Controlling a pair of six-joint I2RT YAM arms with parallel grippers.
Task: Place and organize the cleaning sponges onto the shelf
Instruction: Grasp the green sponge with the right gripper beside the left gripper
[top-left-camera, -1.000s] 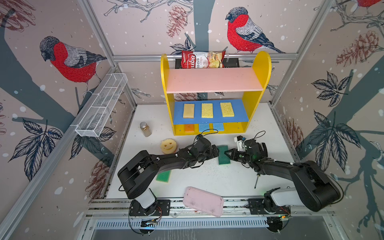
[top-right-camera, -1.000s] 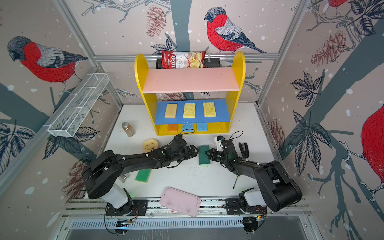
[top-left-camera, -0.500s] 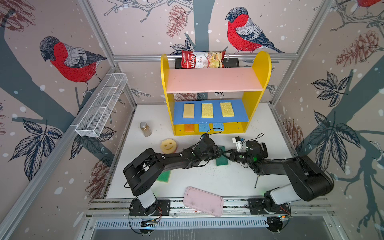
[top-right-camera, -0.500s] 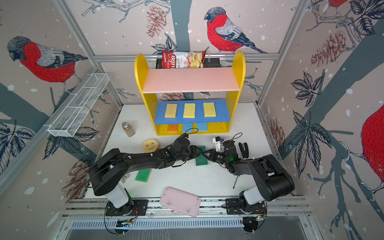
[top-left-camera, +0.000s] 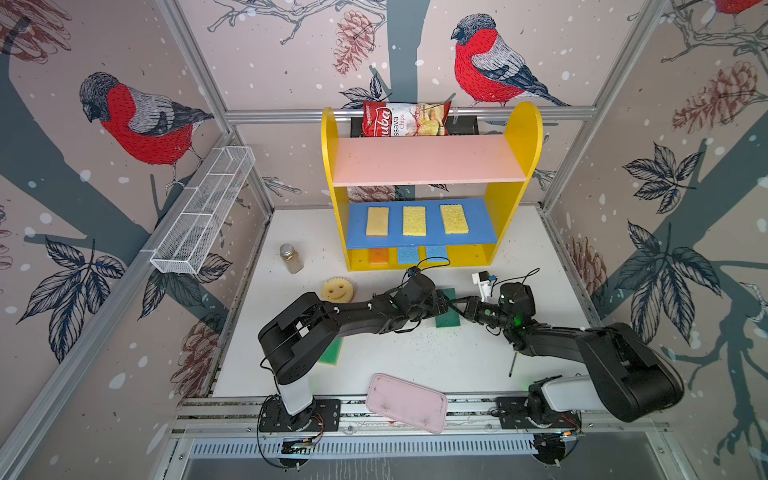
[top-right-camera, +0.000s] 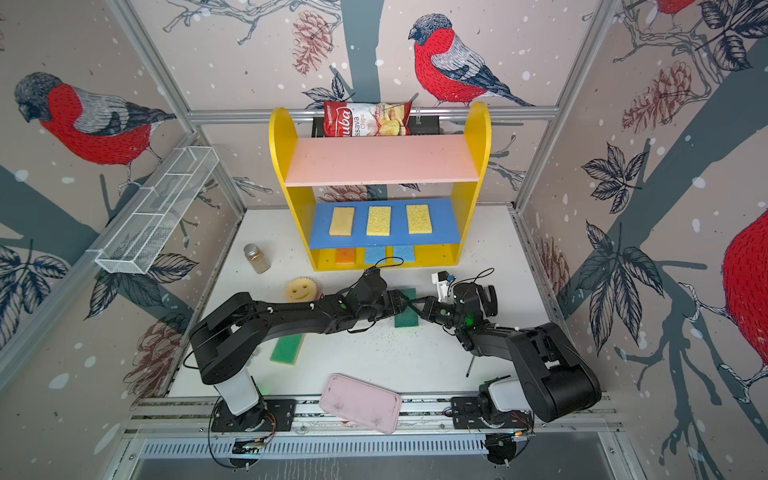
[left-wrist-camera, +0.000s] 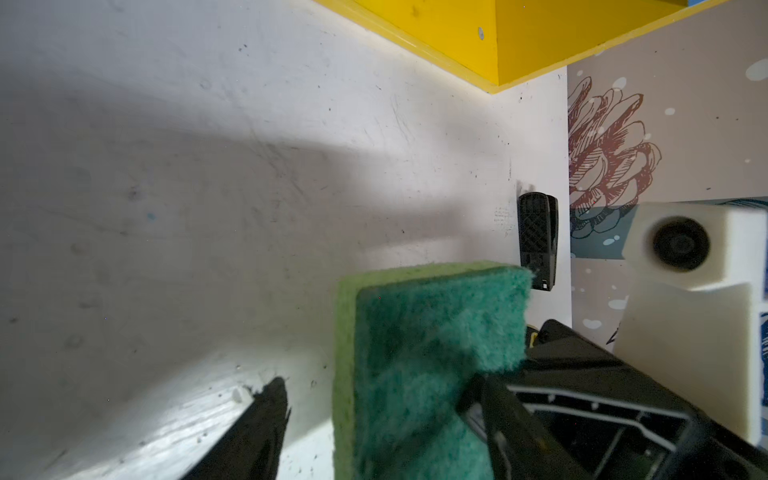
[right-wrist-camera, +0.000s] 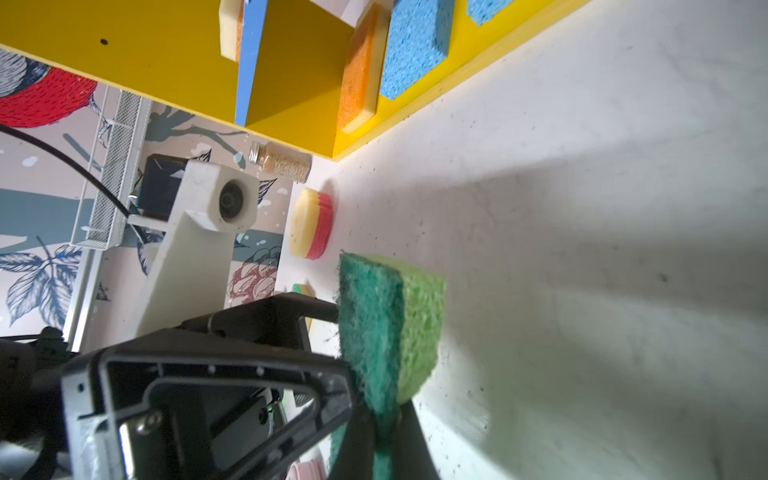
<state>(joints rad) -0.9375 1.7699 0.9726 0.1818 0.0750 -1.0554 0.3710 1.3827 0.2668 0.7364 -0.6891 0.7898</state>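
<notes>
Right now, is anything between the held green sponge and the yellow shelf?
Nothing visible does. The table between the green sponge and the shelf is bare, and the shelf's base has free room beside the blue sponges.

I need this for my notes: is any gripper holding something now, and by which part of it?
The right gripper holds the green sponge by one long edge, pinched across its thickness. The left gripper is open, not gripping it.

Left fingers (left-wrist-camera: 262, 424) stand spread apart while right fingers (right-wrist-camera: 417, 449) are pinched tight.
</notes>
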